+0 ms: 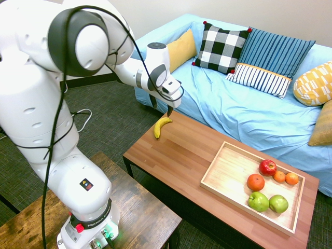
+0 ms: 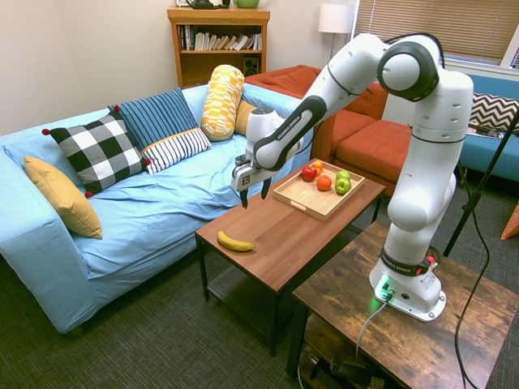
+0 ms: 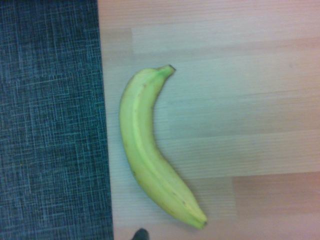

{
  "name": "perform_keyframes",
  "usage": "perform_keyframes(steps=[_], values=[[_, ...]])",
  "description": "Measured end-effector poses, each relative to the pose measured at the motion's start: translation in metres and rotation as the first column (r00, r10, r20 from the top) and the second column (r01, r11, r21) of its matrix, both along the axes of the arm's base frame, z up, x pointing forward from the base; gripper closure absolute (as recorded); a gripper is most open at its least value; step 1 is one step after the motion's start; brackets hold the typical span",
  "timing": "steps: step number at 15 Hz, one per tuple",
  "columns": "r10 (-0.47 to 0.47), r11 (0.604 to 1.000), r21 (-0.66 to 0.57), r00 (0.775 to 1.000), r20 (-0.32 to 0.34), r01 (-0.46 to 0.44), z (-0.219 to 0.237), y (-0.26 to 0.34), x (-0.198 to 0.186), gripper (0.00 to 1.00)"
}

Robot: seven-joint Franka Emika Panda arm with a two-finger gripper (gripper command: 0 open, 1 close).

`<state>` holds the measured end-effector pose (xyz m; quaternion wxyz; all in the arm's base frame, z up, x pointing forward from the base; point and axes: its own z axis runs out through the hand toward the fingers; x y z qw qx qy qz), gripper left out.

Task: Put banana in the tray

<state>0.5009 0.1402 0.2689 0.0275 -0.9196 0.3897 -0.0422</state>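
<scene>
Two dark fingers on the white arm's gripper (image 2: 253, 197) are spread apart with nothing between them, hanging above the curved yellow banana (image 2: 235, 241). It lies near the end edge of the reddish-brown wooden table (image 1: 181, 155). Way down the other end sits the shallow light-wood tray (image 1: 223, 179) with red and green apples (image 1: 268, 202) and oranges (image 1: 255, 182).

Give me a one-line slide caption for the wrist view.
Banana lying alone on the reddish wooden table, close to its edge above dark carpet.
</scene>
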Motion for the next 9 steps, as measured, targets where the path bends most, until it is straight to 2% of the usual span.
perform_keyframes(steps=[4,9], values=[[-0.005,1.000,-0.009,1.000,-0.021,0.004,-0.069,0.018,0.022,0.00],[0.002,1.000,-0.017,0.999,-0.037,-0.003,-0.123,0.042,0.044,0.00]])
